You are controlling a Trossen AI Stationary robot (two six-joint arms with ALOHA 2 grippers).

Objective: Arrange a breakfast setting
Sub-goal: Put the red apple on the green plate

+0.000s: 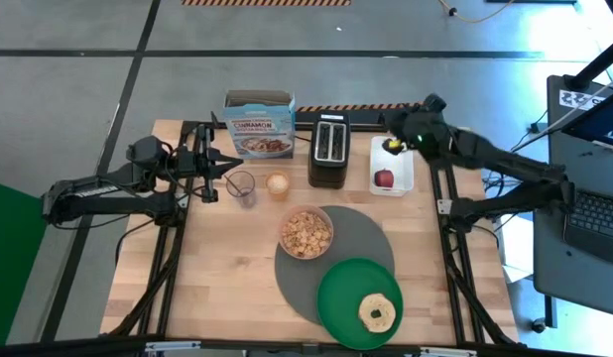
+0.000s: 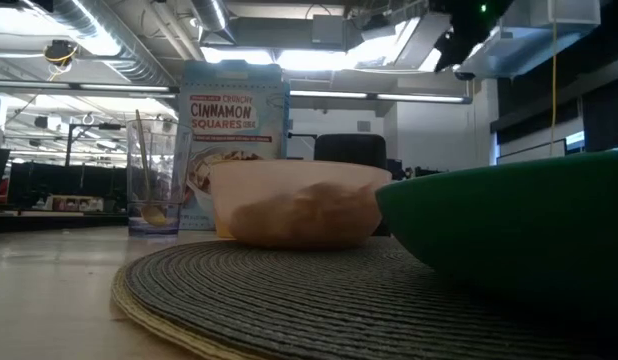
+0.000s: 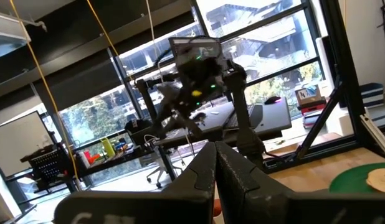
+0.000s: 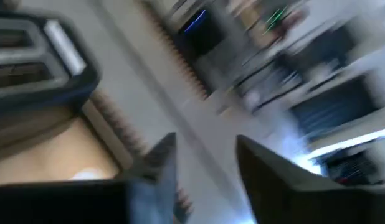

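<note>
On the wooden counter (image 1: 227, 268) the grey placemat (image 1: 371, 238) already carries the cereal-filled bowl (image 1: 306, 233) and the green plate (image 1: 336, 297) with the bagel (image 1: 378, 312). The red apple (image 1: 384, 178) lies in the white tray (image 1: 406, 164), so it is likely still to be moved. The right gripper (image 1: 394, 145) hovers over that tray's far end, jaws parted and empty; the left gripper (image 1: 219, 166) waits near the glass (image 1: 241, 187), jaws closed.

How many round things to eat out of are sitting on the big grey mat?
2: a pinkish translucent bowl of cereal on the far part of the round grey placemat, and a round green plate holding a tan bagel, overlapping the placemat's near edge. None seem hidden.
</note>
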